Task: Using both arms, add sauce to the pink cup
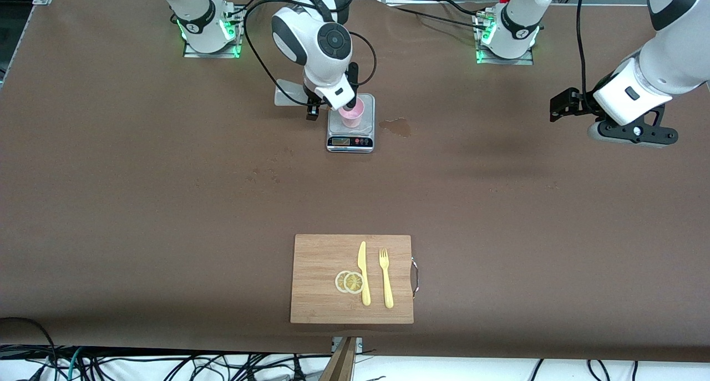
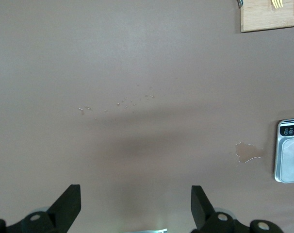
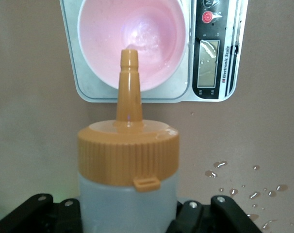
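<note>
The pink cup (image 1: 353,114) stands on a small kitchen scale (image 1: 350,142) near the robots' bases. My right gripper (image 1: 333,101) is right beside and over the cup. In the right wrist view it (image 3: 128,216) is shut on the sauce bottle (image 3: 128,199), whose whitish body sits between the black fingers. The orange nozzle (image 3: 128,82) points at the mouth of the cup (image 3: 152,43), which holds only a wet sheen. In the front view the bottle is hidden by the wrist. My left gripper (image 1: 627,131) waits open and empty over bare table at the left arm's end (image 2: 136,194).
A wet patch (image 1: 398,127) lies beside the scale toward the left arm's end. Water drops (image 3: 234,187) dot the table by the scale (image 3: 210,58). A wooden cutting board (image 1: 321,275) near the front camera carries a yellow knife (image 1: 364,273), a fork (image 1: 386,278) and lemon slices (image 1: 349,282).
</note>
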Controlling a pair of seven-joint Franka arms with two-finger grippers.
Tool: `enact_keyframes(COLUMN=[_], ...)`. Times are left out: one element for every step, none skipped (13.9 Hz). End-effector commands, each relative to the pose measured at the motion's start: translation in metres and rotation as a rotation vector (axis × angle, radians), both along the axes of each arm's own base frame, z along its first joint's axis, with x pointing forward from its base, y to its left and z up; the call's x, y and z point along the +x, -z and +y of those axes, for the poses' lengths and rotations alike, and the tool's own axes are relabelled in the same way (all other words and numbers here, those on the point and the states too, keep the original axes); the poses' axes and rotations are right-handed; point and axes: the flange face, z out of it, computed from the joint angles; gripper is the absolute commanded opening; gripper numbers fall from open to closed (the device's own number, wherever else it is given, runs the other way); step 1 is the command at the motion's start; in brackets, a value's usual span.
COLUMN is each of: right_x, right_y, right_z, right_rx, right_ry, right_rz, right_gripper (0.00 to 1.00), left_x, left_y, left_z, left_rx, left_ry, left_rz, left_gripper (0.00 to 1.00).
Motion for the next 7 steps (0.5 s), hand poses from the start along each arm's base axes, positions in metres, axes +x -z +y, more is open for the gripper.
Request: enact_keyframes(right_x=[0.007, 0.013, 0.021, 0.025, 0.028, 0.028, 0.032], right_y=[-0.016, -0.025, -0.033, -0.046, -0.057, -0.069, -0.081], right_z=[-0.001, -0.006, -0.015, -0.019, -0.024, -0.029, -0.036], right_rx=[-0.004, 0.008, 0.025, 0.053, 0.085, 0.105, 0.130], right_ry=[0.002, 0.018, 0.043, 0.050, 0.060, 0.065, 0.079], right_rz=[-0.013, -0.012, -0.010, -0.010, 0.001, 0.018, 0.026], right_gripper=[0.00, 0.00, 0.00, 0.00, 0.00, 0.00, 0.00], left_x=[-0.003, -0.003, -0.003, -0.003, -0.003, -0.003, -0.003], left_y=[-0.004, -0.004, -0.004, -0.004, -0.004, -0.003, -0.002], left_z=[0.001, 0.001, 0.001, 0.001, 0.001, 0.001, 0.001], left_rx=[-0.023, -0.023, -0.023, -0.023, -0.023, -0.023, -0.023], left_ry=[0.003, 0.003, 0.003, 0.003, 0.003, 0.003, 0.003], left_rz=[0.003, 0.003, 0.003, 0.003, 0.003, 0.005, 0.006], left_gripper=[1.00, 1.00, 1.00, 1.00, 1.00, 1.00, 1.00])
